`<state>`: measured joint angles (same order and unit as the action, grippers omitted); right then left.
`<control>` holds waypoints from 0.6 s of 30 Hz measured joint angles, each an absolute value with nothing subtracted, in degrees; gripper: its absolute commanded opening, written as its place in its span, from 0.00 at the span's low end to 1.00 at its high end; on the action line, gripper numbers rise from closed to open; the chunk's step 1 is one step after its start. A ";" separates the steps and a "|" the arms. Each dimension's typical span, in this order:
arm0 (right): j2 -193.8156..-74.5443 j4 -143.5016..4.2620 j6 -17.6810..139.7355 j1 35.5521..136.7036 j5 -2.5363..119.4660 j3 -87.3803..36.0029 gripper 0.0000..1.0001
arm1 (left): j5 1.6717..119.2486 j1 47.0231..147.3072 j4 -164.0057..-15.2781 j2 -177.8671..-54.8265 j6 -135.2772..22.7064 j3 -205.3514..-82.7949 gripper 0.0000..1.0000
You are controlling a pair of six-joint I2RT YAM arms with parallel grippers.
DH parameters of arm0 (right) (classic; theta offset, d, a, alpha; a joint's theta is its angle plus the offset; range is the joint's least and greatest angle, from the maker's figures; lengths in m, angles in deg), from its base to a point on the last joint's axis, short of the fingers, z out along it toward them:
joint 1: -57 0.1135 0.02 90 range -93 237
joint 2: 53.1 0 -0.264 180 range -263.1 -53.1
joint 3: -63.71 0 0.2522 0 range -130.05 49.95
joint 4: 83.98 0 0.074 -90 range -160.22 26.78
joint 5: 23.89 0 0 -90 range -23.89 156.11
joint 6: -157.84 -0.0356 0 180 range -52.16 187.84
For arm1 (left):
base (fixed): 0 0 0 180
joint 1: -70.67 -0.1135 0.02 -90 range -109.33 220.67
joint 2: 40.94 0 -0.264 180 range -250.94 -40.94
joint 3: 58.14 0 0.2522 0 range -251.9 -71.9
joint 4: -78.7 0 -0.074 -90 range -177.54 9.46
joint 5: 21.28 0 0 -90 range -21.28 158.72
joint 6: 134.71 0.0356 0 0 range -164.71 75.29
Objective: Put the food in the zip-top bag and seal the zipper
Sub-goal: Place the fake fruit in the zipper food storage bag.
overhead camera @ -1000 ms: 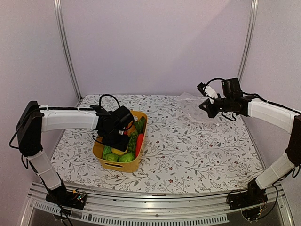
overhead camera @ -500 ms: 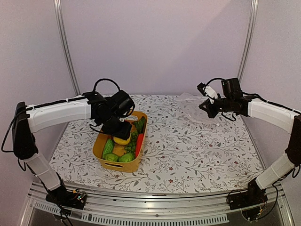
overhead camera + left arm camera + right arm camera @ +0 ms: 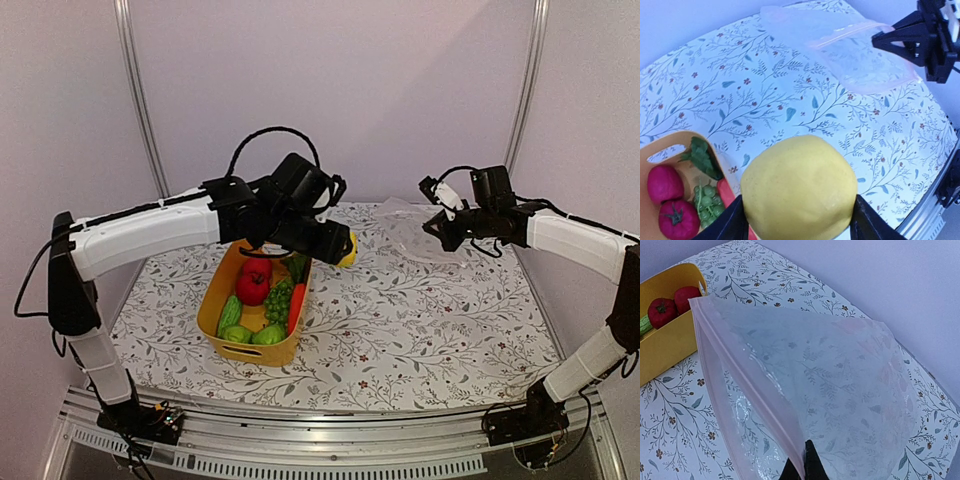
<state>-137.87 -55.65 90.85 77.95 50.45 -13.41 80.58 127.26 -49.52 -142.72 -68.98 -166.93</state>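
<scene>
- The table [image 3: 420, 320] is covered with a white cloth printed with small leaves and red flowers. Pale lilac walls close it at the back and both sides, with a metal post [image 3: 138, 100] in each far corner.
- The left fingers [image 3: 733, 225] are spread around the yellow lemon [image 3: 799, 187] and grip it from both sides. It is in the air, just right of the far end of the yellow basket [image 3: 262, 352].
- The right fingers [image 3: 806, 466] are pressed together and pinch the mouth edge of the zip-top bag [image 3: 830, 390], which is lifted over the far right part of the table, near the back wall.
- Only the right wrist view shows the zipper [image 3: 747, 385] well: a pink strip that runs straight along the bag's edge. I cannot tell there whether the mouth is open.
- The left wrist view shows two red fruits [image 3: 677, 220] and green grapes [image 3: 707, 202] in the basket. The top view adds the carrot [image 3: 297, 303] and green pieces [image 3: 268, 335] at its near end.
- A wide stretch of cloth lies between the basket and the bag. The basket is well apart from the table's near edge.
</scene>
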 measured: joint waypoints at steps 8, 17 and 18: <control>-137.87 -55.63 89.75 77.95 49.99 -13.41 0.00 | 77.13 129.45 -64.77 -147.22 -67.23 -168.06 0.51; -137.87 -54.60 85.80 77.97 47.28 -13.52 0.00 | 76.49 129.45 -86.61 -153.03 -72.26 -165.92 0.50; -137.89 -54.49 85.51 77.97 47.28 -13.58 0.00 | 76.86 129.45 -88.27 -154.08 -72.74 -165.90 0.50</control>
<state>-137.89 -54.49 85.51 77.97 47.28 -13.58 76.86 129.45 -88.27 -154.08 -72.74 -165.90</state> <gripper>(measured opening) 0.004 0.625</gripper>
